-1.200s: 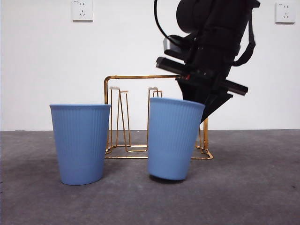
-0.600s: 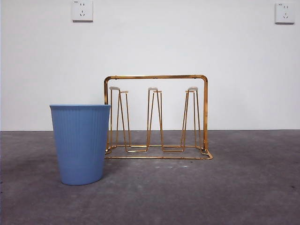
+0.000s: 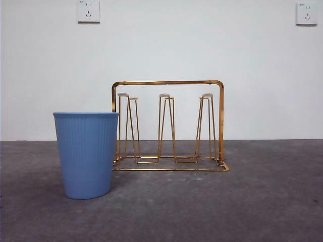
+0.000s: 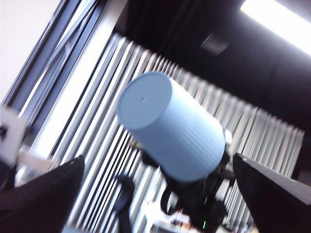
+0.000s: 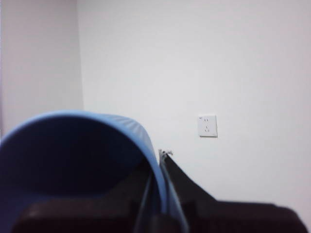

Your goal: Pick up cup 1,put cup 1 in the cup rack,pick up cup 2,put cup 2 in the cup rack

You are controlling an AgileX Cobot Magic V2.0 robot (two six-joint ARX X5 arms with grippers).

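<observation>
Table: grey, matt, faintly mottled surface (image 3: 262,201); it carries the rack and one cup, with a plain white wall (image 3: 202,45) behind.
Rack: gold wire rack (image 3: 166,82), thin rods bent into an arched rectangular handle, three pairs of narrow upright prongs with pale tips. Every prong is bare; no cup hangs on it yet. It stands upright toward the back, so a cup must come down mouth-first over a prong.
Cup on table: blue cup (image 3: 87,154), tapered, fine vertical ribs, dull plastic-looking sheen. Upright, mouth up, in front of the rack's end; I cannot tell if they touch. I judge it waits its turn.
Cup in my grip: lifted cup (image 4: 170,131), same blue ribbed shape, flat smooth base, carried high, out of the front view. It is tilted base-up, I judge to be turned over for a prong.
Right gripper: my right gripper (image 5: 158,194) pinches the lifted cup's rim wall, one jaw inside, one outside.
Left gripper: my left gripper (image 4: 155,194) is spread wide, empty, waiting aloft, pointed at the lifted cup.
</observation>
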